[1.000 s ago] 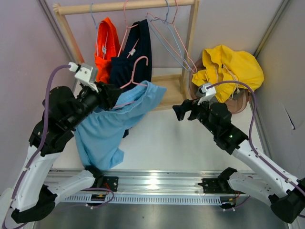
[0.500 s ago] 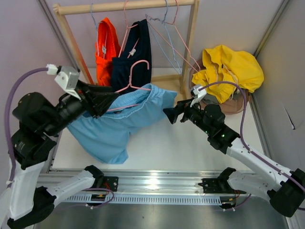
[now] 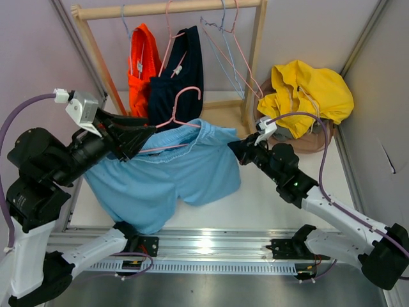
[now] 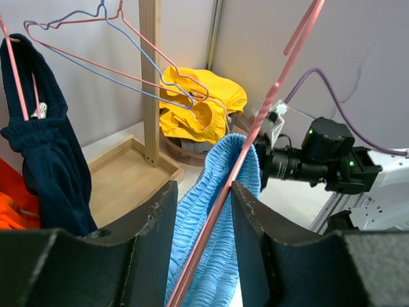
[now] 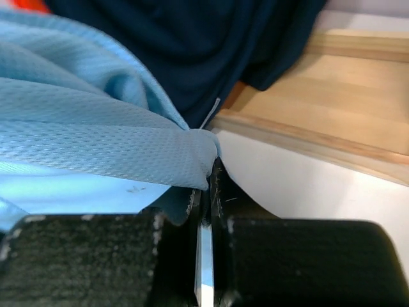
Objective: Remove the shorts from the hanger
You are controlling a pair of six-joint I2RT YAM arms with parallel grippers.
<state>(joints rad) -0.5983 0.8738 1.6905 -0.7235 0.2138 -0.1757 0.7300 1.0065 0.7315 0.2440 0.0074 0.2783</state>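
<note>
Judging by how things hang, we are partway. The hanger (image 4: 255, 131) is off the rail (image 3: 166, 9), held aloft by the left end effector (image 3: 137, 137), whose fingers seem closed on its wire. The shorts (image 3: 172, 173) are not yet off it; they drape over the wire, stretched above the desk (image 3: 268, 198) between both arms. The right end effector (image 3: 239, 150) is pinching a bunched edge of the cloth. What remains, we think, is drawing that edge away until the waistband slips free.

No writing, label, brand or number can be read on the shorts (image 3: 172, 176) or anything else.
</note>
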